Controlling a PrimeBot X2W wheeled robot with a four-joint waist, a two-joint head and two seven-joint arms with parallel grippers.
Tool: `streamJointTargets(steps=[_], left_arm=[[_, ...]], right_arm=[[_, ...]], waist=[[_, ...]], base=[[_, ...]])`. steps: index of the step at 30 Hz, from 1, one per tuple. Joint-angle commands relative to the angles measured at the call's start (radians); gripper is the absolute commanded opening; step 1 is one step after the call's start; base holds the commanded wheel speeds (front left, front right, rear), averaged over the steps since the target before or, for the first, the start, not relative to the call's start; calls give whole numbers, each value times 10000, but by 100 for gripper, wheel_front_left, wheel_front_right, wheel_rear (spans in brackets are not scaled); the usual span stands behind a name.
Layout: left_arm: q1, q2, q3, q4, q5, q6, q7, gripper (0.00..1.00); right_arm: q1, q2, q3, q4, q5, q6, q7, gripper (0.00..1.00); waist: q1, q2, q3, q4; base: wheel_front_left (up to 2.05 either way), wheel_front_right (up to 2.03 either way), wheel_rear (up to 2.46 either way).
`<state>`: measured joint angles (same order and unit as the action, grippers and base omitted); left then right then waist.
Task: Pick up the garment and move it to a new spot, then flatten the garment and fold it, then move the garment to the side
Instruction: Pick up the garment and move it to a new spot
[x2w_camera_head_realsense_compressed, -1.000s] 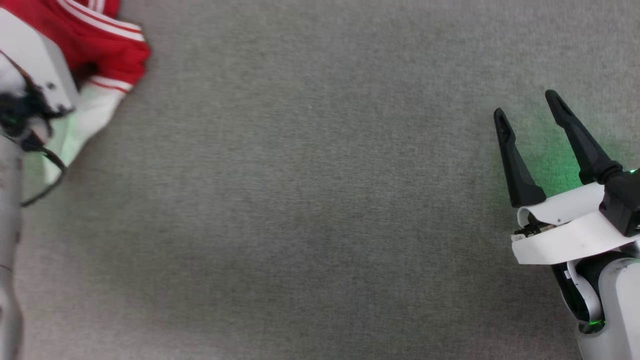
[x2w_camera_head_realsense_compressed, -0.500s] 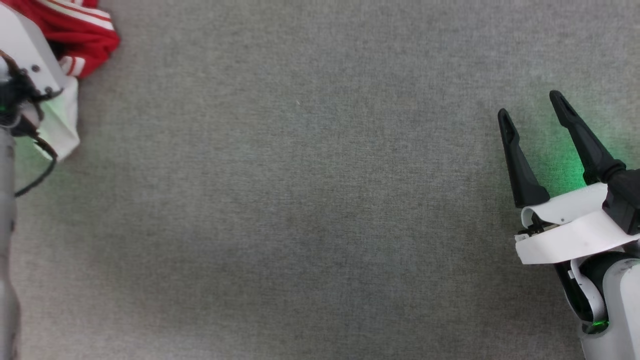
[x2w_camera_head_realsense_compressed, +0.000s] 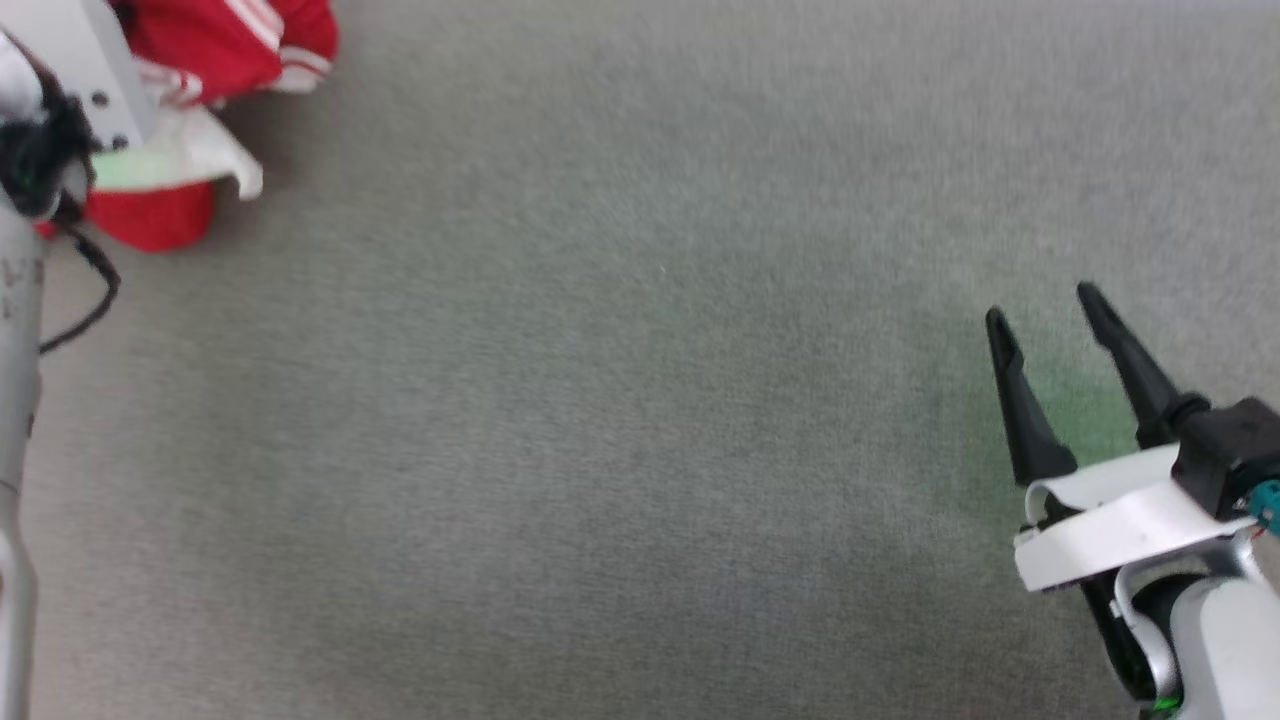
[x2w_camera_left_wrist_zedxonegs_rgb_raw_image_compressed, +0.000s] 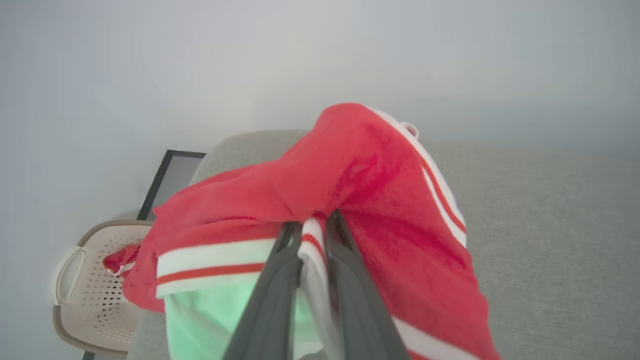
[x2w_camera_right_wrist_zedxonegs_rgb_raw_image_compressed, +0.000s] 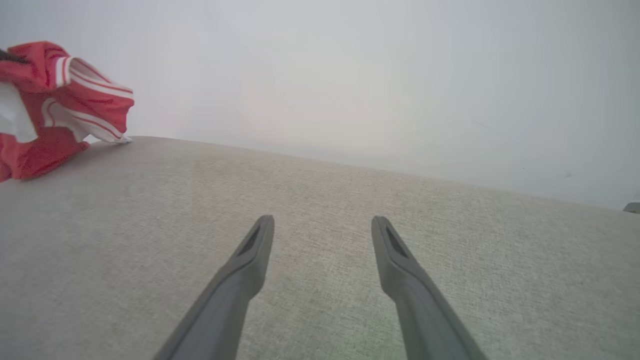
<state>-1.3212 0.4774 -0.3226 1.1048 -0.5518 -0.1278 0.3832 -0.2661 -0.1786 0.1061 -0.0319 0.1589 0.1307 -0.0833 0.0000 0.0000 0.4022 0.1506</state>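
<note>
**Desk:** Where is the garment?

**Me:** I see the garment (x2w_camera_head_realsense_compressed: 230, 40) bunched at ten o'clock in my head view, at the far-left edge of the grey cloth surface (x2w_camera_head_realsense_compressed: 600, 400). My left gripper (x2w_camera_left_wrist_zedxonegs_rgb_raw_image_compressed: 314, 222) is clamped on it, fingers pinched nearly together over the striped trim (x2w_camera_left_wrist_zedxonegs_rgb_raw_image_compressed: 210, 262), with red cloth draped over the tips.

**Desk:** And your other hand?

**Me:** My right gripper (x2w_camera_head_realsense_compressed: 1042, 307) sits at four o'clock, fingers spread wide and holding nothing, over bare surface.

**Desk:** How will it handle?

**Me:** Soft, light and limp, I judge. It slumps and folds on itself, so it cannot break, but from one pinch it will swing and stay bunched. The trim looks thicker, so it grips well. For flattening, I'd take a second hold along the trim with the right.
</note>
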Motion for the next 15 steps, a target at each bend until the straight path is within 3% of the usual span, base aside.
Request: streamJointTargets(steps=[1,8,15], left_arm=[[-166,32,-203,-272,79,-38,-168,0],[-353,102,-1021,-1448,-170,-37,-263,0],[-171,176,-1779,-2831,-919,-35,499,0]], right_arm=[[258,108,-36,128,113,1,-121,100],[860,443,-187,540,155,1,-404,100],[1318,665,-506,748,163,1,-619,100]], waist=[[0,0,-1226,533],[0,0,-2463,740],[0,0,-3344,546]], base=[[0,0,0],[0,0,0],[0,0,0]])
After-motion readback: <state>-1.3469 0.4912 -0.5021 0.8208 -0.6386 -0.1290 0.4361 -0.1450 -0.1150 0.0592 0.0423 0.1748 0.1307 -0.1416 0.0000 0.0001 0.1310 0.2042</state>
